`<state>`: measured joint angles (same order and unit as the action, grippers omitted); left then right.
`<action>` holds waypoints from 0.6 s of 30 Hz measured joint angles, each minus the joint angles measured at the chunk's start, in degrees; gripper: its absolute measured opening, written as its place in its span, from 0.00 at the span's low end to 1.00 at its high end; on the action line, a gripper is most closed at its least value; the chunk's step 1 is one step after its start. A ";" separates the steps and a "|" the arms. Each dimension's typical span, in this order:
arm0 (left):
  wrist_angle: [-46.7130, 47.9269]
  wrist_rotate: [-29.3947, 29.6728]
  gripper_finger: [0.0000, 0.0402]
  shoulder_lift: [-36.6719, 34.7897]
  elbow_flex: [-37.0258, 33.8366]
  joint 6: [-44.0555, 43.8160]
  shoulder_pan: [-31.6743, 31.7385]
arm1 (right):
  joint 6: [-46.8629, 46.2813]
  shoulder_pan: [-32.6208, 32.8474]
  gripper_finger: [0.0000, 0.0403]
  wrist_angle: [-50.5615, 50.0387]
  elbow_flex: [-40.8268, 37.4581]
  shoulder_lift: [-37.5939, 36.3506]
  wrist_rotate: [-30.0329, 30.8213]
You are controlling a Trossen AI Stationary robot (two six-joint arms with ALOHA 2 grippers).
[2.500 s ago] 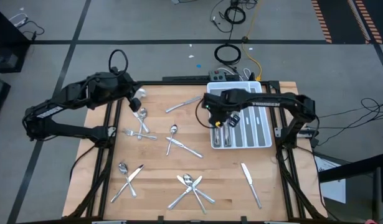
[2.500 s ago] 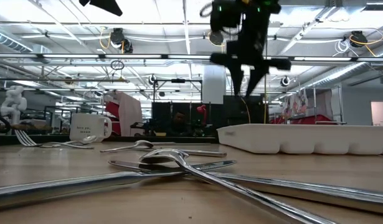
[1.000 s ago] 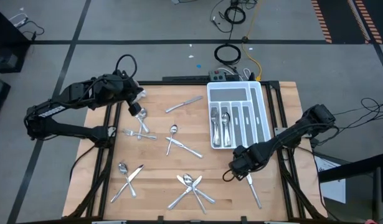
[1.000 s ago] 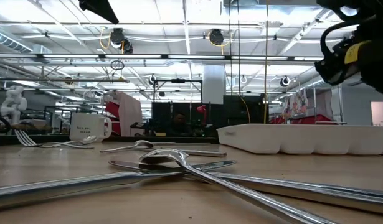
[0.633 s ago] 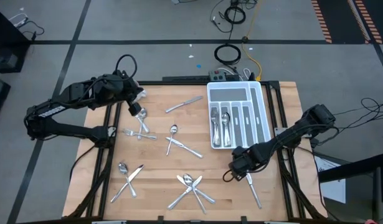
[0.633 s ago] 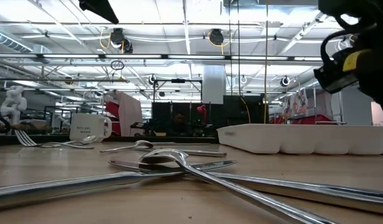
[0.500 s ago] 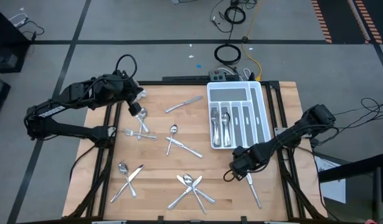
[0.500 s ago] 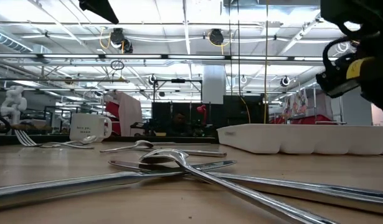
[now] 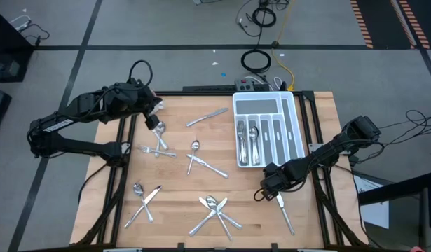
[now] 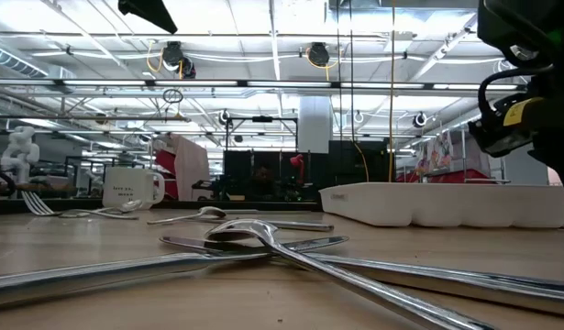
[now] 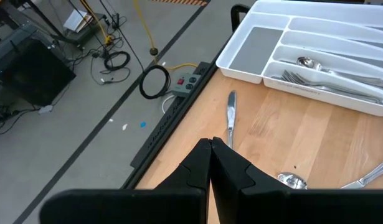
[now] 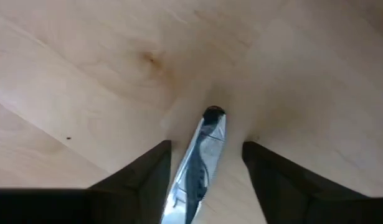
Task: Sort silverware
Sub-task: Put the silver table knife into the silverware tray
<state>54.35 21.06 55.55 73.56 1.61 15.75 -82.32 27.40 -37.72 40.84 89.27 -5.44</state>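
Silverware lies in loose groups on the wooden table: forks and a spoon [image 9: 158,142] at the left, a spoon across a knife [image 9: 198,159] in the middle, and crossed pieces [image 9: 216,212] near the front. A lone knife [image 9: 282,206] lies flat at the near right. My right gripper [image 9: 266,187] is low over this knife's far end [image 12: 207,134]. It is open, with one finger on each side of the knife, apart from it. My left gripper [image 11: 210,147] is shut and empty above the far left of the table [image 9: 152,119].
A white divided tray [image 9: 293,133] stands at the far right, with forks and spoons [image 9: 248,140] in its left compartments. A knife [image 9: 207,117] lies left of it. A white mug [image 10: 133,188] stands at the far left. A spoon and knife [image 9: 144,198] lie near left.
My right gripper has moved over from the tray and come down to the lone knife at the near right, with its fingers still apart. The silverware has stayed where it was.
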 joint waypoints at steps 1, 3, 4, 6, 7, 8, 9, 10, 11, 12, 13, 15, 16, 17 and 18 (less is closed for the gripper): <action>0.02 0.00 0.03 0.02 0.00 0.00 0.00 | 0.55 0.00 0.47 -0.13 -0.04 0.00 -0.05; 0.02 0.00 0.03 0.02 0.00 0.02 0.00 | 1.59 0.00 0.41 -0.30 -0.12 0.02 -0.21; 0.02 0.00 0.03 0.02 0.00 0.02 -0.02 | 1.95 0.00 0.37 -0.31 -0.14 0.02 -0.25; 0.02 0.00 0.03 0.04 0.00 0.02 -0.02 | 2.29 0.00 0.30 -0.55 -0.16 0.04 -0.41; 0.02 0.00 0.03 0.04 0.00 0.02 0.00 | 2.29 0.00 0.27 -0.64 -0.18 0.07 -0.43; 0.02 0.00 0.03 0.04 0.00 0.02 -0.02 | 2.10 0.00 0.23 -0.74 -0.20 0.07 -0.45; 0.03 0.00 0.03 0.04 0.00 0.04 -0.01 | 1.88 0.00 0.18 -0.82 -0.20 0.09 -0.47; 0.03 0.00 0.03 0.04 0.00 0.04 0.00 | 1.72 0.00 0.14 -0.92 -0.22 0.09 -0.49; 0.04 0.00 0.03 0.04 0.00 0.04 -0.01 | 1.76 0.00 0.10 -0.99 -0.22 0.09 -0.53; 0.04 0.00 0.03 0.04 0.00 0.05 0.00 | 1.76 0.02 0.06 -1.05 -0.21 0.09 -0.54; 0.04 0.00 0.03 0.04 0.00 0.07 0.00 | 1.75 0.01 0.03 -1.27 -0.04 0.09 -0.66; 0.07 0.00 0.03 0.04 0.00 0.17 0.00 | 1.77 0.03 0.02 -1.55 0.50 0.15 -0.90; 0.07 0.00 0.03 0.04 0.00 0.17 0.00 | 1.75 0.04 0.02 -1.84 0.89 0.30 -1.11; 0.09 0.00 0.03 0.04 0.00 0.19 0.00 | 1.74 -0.01 0.02 -1.91 1.15 0.38 -1.47; 0.11 0.00 0.03 0.04 0.00 0.22 -0.02 | 1.77 -0.07 0.02 -2.11 1.52 0.45 -1.68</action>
<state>54.46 21.06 55.59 73.56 1.83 15.73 -80.55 27.32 -39.82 42.37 89.72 -7.12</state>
